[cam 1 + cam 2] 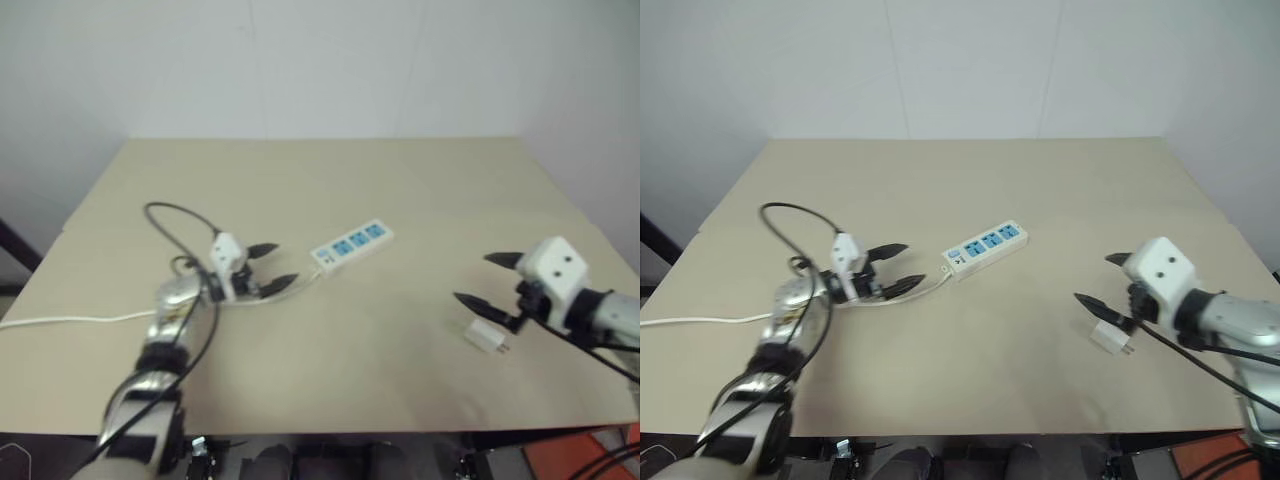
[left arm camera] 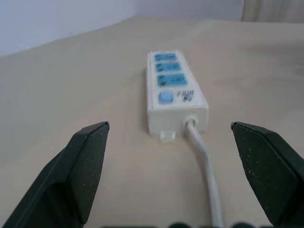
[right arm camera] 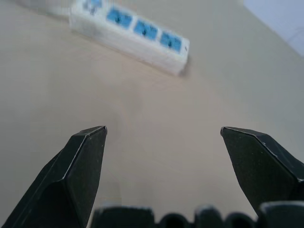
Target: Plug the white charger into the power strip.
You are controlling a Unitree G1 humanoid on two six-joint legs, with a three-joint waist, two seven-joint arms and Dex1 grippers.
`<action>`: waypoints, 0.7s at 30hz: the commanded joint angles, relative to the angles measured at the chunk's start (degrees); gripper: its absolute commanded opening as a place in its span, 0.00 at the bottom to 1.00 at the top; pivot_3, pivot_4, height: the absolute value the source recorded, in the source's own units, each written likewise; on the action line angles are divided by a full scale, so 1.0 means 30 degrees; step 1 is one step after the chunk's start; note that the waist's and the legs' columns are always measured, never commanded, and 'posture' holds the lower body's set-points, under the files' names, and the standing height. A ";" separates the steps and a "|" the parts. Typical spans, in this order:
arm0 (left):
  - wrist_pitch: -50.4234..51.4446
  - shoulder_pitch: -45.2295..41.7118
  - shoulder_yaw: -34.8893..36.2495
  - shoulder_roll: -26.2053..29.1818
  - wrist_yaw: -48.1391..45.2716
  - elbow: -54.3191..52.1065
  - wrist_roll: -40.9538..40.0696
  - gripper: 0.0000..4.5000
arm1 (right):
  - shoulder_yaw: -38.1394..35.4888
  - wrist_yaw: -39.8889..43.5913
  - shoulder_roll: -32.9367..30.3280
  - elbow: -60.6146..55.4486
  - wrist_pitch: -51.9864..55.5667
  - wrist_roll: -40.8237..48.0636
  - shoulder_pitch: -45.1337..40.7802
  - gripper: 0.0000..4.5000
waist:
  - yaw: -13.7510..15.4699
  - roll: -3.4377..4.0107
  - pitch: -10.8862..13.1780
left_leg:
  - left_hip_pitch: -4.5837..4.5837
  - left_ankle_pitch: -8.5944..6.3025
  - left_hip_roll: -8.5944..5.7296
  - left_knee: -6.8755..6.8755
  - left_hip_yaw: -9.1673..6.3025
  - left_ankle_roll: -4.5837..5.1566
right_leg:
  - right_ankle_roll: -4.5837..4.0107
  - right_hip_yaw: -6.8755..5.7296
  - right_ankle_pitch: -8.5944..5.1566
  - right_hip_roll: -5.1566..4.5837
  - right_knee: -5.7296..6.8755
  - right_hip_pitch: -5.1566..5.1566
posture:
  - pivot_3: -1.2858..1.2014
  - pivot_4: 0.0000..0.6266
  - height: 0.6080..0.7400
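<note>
The power strip (image 1: 351, 244) lies flat near the table's middle, a white bar with three blue sockets, its switch end and white cord (image 1: 60, 320) toward my left. My left gripper (image 1: 275, 267) is open and points at that cord end from a short way off; the left wrist view has the power strip (image 2: 175, 90) straight ahead between its fingers. The white charger (image 1: 487, 337), a small cube with short prongs, rests on the table at the right. My right gripper (image 1: 485, 281) hangs open well above the table, aimed toward the power strip (image 3: 129, 34).
The tan table (image 1: 330, 180) runs back to a white wall. A black cable (image 1: 172, 215) loops above my left arm. Bare tabletop separates the strip from the charger. The table's front edge is close below both arms.
</note>
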 commanded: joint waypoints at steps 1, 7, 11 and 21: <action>-0.1789 -0.1785 0.0086 -0.0961 0.0316 0.3230 0.0520 1.00 | 0.1128 -0.1970 0.1109 -0.1559 0.0903 -0.0302 -0.0705 1.00 | -0.0058 -0.0019 0.0008 | -0.0014 -0.0001 0.0001 -0.0001 -0.0003 0.0002 | 0.0002 -0.0007 -0.0001 0.0000 -0.0004 -0.0013 | 0.52 0.24 1.00; -0.2449 -0.3727 0.0447 -0.2225 -0.0070 0.6412 0.0838 1.00 | 0.2569 -0.4120 0.2674 -0.3104 0.1986 -0.0938 -0.0818 1.00 | -0.0182 -0.0021 0.0010 | -0.0091 0.0002 -0.0013 0.0009 0.0000 0.0004 | 0.0028 -0.0022 0.0012 0.0001 0.0020 -0.0050 | 0.52 0.24 1.00; -0.2683 -0.4743 0.0874 -0.2434 0.1501 0.7641 0.1234 1.00 | 0.2532 -0.5072 0.3190 -0.3960 0.2732 -0.0991 -0.0667 1.00 | -0.0077 -0.0032 0.0016 | -0.0087 -0.0009 -0.0015 0.0042 -0.0007 0.0026 | 0.0048 -0.0027 0.0021 0.0001 0.0003 -0.0034 | 0.52 0.24 1.00; -0.2496 -0.5187 0.0590 -0.2638 0.1670 0.8807 0.2884 1.00 | 0.2195 -0.5621 0.3032 -0.4845 0.3404 -0.0947 0.0181 1.00 | -0.0092 -0.0031 0.0016 | -0.0080 -0.0010 -0.0021 0.0041 -0.0008 0.0030 | 0.0058 -0.0032 0.0025 0.0003 0.0023 -0.0027 | 0.52 0.24 1.00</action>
